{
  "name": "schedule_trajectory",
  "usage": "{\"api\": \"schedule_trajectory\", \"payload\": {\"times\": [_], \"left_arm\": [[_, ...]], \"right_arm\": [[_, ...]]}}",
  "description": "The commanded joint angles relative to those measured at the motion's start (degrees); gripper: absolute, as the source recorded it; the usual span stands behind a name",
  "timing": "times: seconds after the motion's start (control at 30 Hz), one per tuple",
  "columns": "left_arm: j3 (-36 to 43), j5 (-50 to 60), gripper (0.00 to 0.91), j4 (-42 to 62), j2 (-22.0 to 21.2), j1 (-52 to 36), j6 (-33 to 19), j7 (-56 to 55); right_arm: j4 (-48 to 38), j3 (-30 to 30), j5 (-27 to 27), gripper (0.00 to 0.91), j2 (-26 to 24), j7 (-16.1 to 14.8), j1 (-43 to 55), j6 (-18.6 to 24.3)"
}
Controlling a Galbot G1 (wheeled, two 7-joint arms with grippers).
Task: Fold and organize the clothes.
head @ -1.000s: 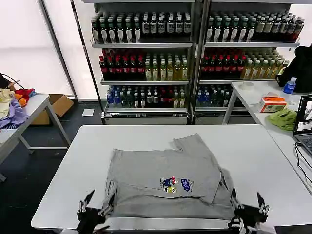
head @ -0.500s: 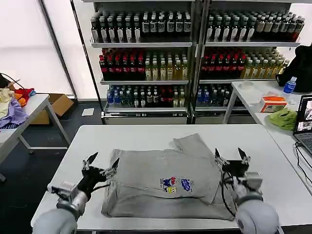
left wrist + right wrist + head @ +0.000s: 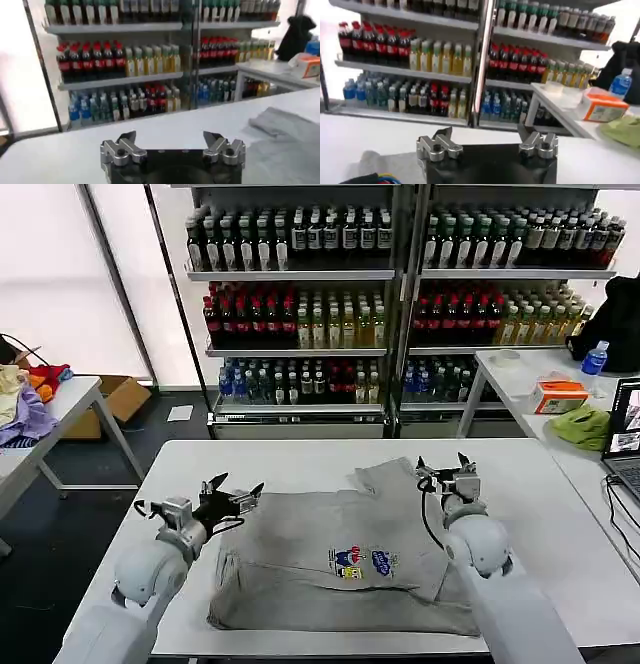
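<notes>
Head view: both open-jawed grippers, left gripper and right gripper, hover over the partly folded light grey cotton shirt on the white table, likely needing to descend and pinch its far edge next.

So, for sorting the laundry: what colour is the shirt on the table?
Light grey shirt, with a small red, yellow and blue logo; head view shows it best.

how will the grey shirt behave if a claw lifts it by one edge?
Likely floppy: the light grey short-sleeved cotton shirt lies limp on the white table, creased, one flap folded over. A lifted edge would probably drape and drag the rest, undoing that fold. It looks thin, so likely light. Left claw and right claw are both open.
</notes>
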Motion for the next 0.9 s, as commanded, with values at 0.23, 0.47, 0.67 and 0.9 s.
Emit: {"api": "schedule_trajectory", "payload": {"times": [0.23, 0.47, 0.67, 0.9], "left_arm": [[4.95, 0.88, 0.907, 15.43, -1.35, -9.78, 3.94, -1.53], [5.08, 1.07, 0.907, 18.68, -1.91, -11.09, 3.64, -1.27], [5.49, 1.59, 0.907, 21.17, -2.53, -11.84, 3.27, -1.09], [5.46, 1.95, 0.907, 22.83, -2.87, -12.0, 2.91, -0.99]], "right_arm": [[-14.11, -3.9, -2.95, 0.907, 6.0, -0.96, 8.74, -0.48], [-19.92, -3.22, -3.97, 0.907, 8.35, -1.94, 10.62, 0.93], [-22.1, -3.1, -4.13, 0.907, 9.59, -2.35, 11.49, 1.03], [-26.83, -2.86, -4.28, 0.907, 10.75, -3.14, 13.89, 2.09]]}}
